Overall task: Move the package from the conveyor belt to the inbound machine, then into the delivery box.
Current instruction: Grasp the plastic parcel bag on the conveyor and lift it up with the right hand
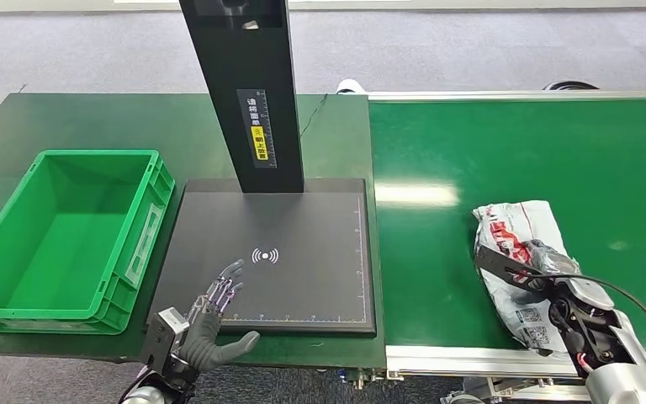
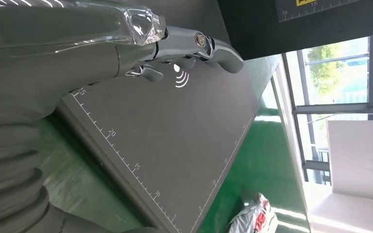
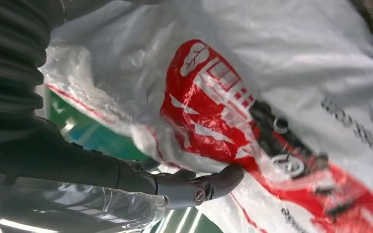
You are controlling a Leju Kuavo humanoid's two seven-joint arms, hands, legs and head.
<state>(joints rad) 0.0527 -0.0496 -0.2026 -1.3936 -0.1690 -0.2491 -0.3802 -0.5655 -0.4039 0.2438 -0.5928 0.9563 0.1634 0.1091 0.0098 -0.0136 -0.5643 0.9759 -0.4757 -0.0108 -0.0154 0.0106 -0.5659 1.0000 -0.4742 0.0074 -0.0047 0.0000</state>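
The package (image 1: 513,231), a crumpled white plastic mailer with red print, lies on the green conveyor belt (image 1: 505,143) near its front edge. My right hand (image 1: 547,268) is on its middle. In the right wrist view the thumb (image 3: 209,184) presses into the package (image 3: 252,63) from one side and dark fingers (image 3: 281,141) lie across its printed face, but the hand is open. My left hand (image 1: 219,313) hovers with fingers spread and holding nothing over the front left corner of the inbound machine's black plate (image 1: 303,227). The left wrist view shows this left hand (image 2: 175,48) above the plate (image 2: 175,145).
The green delivery box (image 1: 92,156) stands with nothing in it on the green table, left of the plate. The machine's black column (image 1: 248,84) rises from the plate's back edge. A metal rail (image 1: 471,360) runs along the belt's front.
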